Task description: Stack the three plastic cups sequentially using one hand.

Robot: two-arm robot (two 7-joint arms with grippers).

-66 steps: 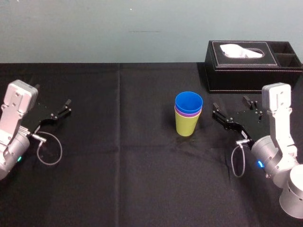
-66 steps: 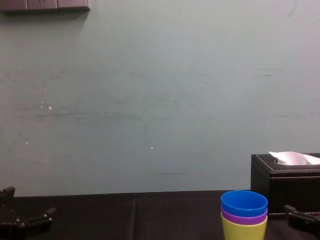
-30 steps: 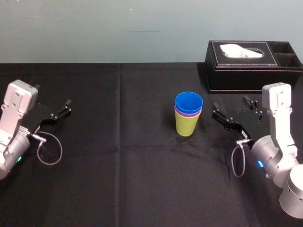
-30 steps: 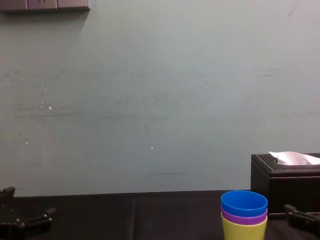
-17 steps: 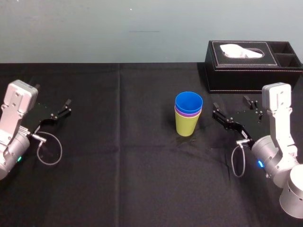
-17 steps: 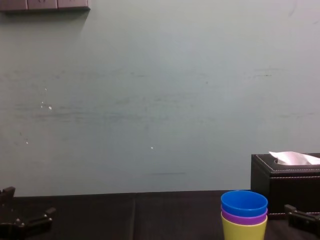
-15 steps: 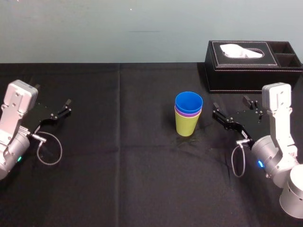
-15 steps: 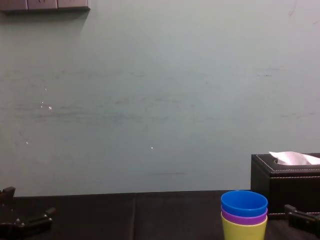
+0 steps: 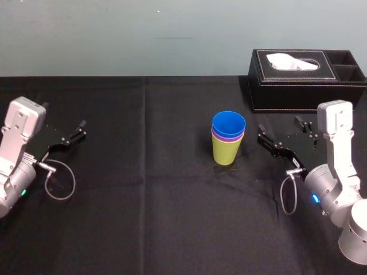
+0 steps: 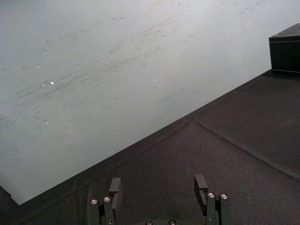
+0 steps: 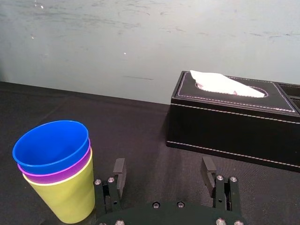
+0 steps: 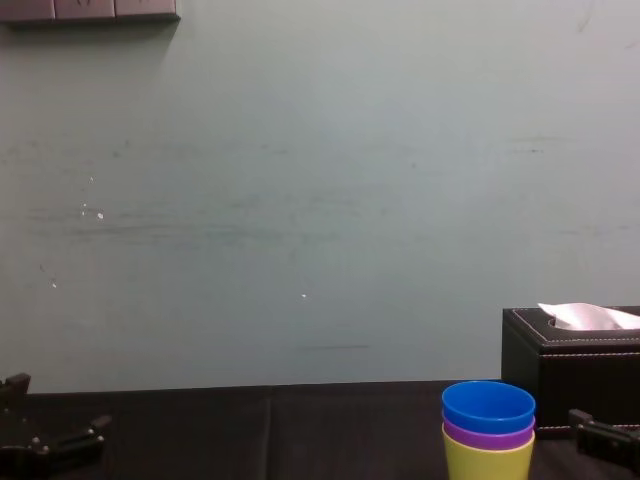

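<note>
— Nothing's moved since a moment ago. Your stack sits mid-table: blue cup inside purple cup inside yellow-green cup, upright on the black cloth.
— And your right gripper?
— Just beside the stack, on its right, fingers spread, gripping nothing, clear of the cups. Behind it the tissue box stands at the far edge.
— And the left gripper?
— Parked far left, jaws parted too, well apart from the cups.

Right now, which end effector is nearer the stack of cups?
Right. The right end effector sits open beside the cup stack; the left end effector is far off leftward.
</note>
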